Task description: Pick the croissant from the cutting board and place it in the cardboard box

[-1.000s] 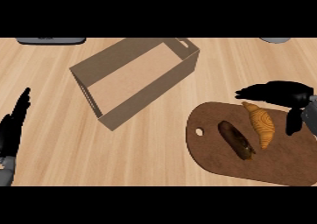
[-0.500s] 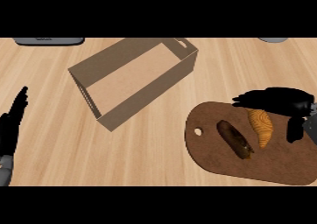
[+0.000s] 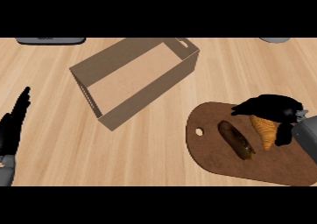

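Croissant [image 3: 265,131]: golden, tapered, lying on the right half of the cutting board [image 3: 251,164], which sits at the worktop's lower right corner. Long axis runs roughly from the worktop's far edge toward its near edge, the pointed tip nearest the near edge. Likely light, soft and flaky; prone to crushing. Best held across the thick middle, not by the tip.

Right hand [image 3: 271,107]: over the croissant's far end, fingers reaching left across it; whether they have closed on it cannot be told.

Left hand [image 3: 12,124]: resting at the worktop's left edge, fingers straight.

Dark oblong item [image 3: 236,139]: 1, just left of the croissant, roughly parallel.

Cardboard box [image 3: 148,92]: open, toward the far edge, well apart from the board.
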`<state>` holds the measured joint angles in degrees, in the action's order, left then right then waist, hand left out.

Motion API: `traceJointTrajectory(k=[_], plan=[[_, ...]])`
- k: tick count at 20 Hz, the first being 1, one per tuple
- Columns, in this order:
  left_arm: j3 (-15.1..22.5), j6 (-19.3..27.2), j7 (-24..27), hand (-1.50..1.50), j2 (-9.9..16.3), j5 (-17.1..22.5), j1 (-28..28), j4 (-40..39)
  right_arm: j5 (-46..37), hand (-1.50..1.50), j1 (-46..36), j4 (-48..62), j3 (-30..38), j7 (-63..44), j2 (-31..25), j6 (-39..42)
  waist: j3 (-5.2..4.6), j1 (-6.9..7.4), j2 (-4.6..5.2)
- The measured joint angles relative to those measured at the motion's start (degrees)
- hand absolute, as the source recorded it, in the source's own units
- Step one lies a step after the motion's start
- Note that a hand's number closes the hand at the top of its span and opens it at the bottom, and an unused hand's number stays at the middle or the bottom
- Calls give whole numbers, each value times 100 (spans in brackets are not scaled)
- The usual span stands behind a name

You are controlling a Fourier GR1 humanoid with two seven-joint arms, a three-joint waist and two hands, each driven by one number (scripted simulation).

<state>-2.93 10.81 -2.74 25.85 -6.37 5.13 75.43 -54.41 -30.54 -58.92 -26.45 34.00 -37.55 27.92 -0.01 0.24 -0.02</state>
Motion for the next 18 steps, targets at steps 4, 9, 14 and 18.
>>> traceJointTrajectory(k=[4, 9, 14, 18], plan=[[-45, -30, -89, 0, -27, -86, -2, 106, -231, 150, 52, 112, 212, 134, 208, -683, -24, 12, -26], [-150, -118, -55, 0, -74, -118, -21, 139, -489, 150, -89, 458, 480, 352, 507, -1355, -40, 25, -38], [-176, -133, -32, 0, -143, -178, -80, 137, -575, 150, 22, 282, 807, 164, 644, -1902, -37, -20, -36], [-271, -113, -20, 0, -116, -168, -54, 26, -414, 150, 123, 141, 1379, -1148, 1055, -1984, -47, -126, -61]])
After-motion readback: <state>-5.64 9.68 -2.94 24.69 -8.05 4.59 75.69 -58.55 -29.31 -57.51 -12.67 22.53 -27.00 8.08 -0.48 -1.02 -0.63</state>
